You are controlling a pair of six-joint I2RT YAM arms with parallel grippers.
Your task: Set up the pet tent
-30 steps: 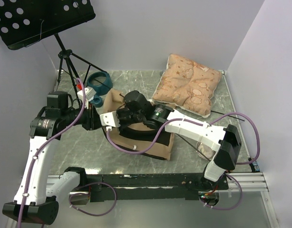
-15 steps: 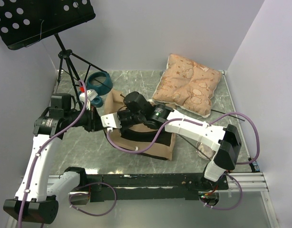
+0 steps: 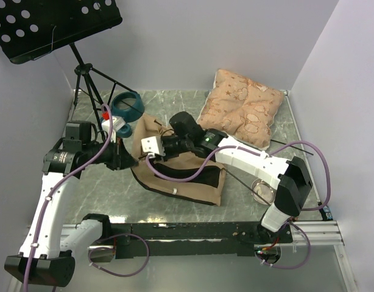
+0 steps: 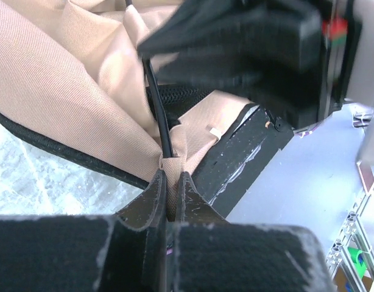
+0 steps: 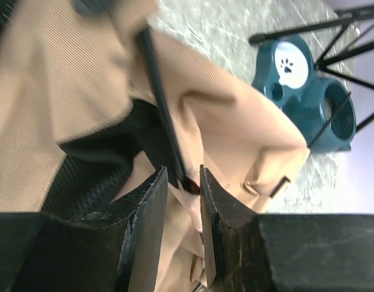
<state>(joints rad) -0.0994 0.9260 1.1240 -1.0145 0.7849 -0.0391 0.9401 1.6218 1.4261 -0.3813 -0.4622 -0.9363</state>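
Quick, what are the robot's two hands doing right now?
Left gripper: closed, pinching the tent fabric.
Right gripper: open, fingers either side of the tent's black pole.

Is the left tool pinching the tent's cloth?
Yes, the left tool is shut on a fold of the tent where a pole ends.
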